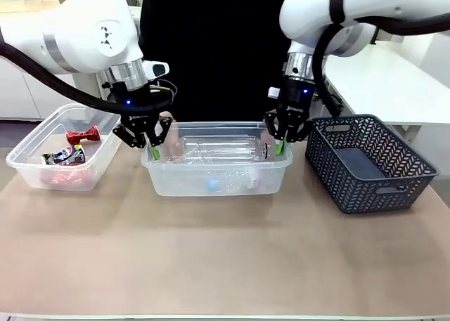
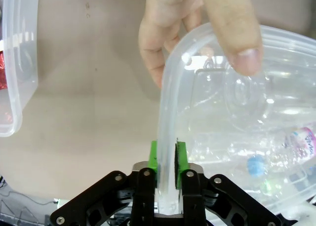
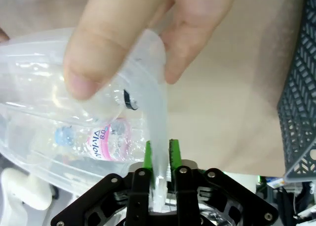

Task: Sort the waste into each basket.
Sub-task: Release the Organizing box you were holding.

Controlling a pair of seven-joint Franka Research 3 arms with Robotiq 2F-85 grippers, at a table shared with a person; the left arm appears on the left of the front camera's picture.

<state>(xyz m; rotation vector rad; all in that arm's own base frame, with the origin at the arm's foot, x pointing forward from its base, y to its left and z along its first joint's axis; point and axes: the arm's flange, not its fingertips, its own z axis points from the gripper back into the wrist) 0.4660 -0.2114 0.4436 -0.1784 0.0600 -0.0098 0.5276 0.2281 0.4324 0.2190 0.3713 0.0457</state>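
Observation:
The middle clear basket holds clear plastic bottles, one with a pink label. My left gripper is shut on this basket's left wall, green pads pressed on both sides. At the other end, my right gripper is shut on its right wall. A person's hand grips the rim at the far left corner, and another hand holds the far right corner. A second clear basket at the left holds red cans and a silver can.
A dark grey lattice basket stands just right of the right gripper. The person in black stands close behind the middle basket. Bare tan tabletop runs across the front.

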